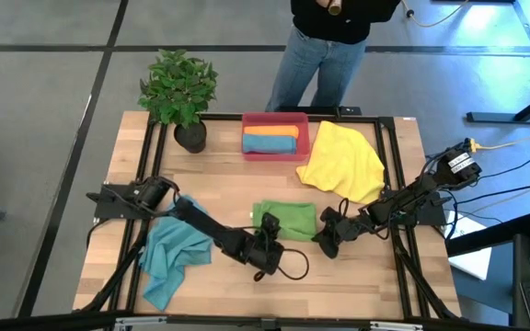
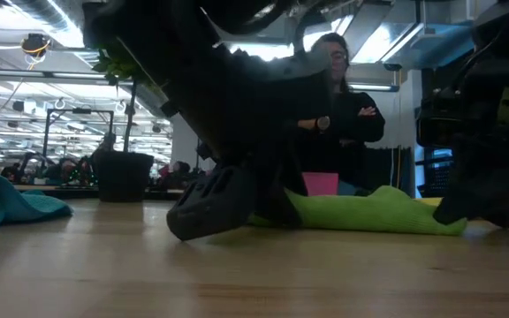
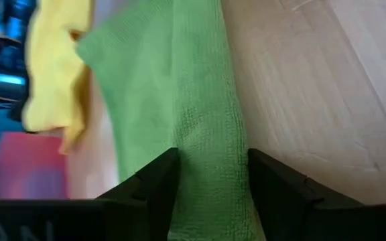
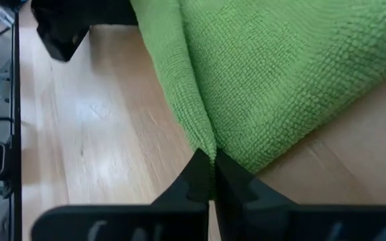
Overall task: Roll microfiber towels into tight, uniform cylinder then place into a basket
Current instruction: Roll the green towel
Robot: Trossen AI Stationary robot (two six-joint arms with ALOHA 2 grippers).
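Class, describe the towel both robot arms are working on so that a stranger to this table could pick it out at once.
Start at the red-pink basket on the table's far edge, beside the potted plant. Come straight toward the near edge to the towel lying between the two grippers, left and right. It is the only green towel, partly folded and compact, unlike the spread yellow towel and the crumpled teal towel.

No legible text, labels, brands, numbers or signs in any view, except letters on the left gripper and a white label on the right arm. Other checked surfaces: none carries readable marking.
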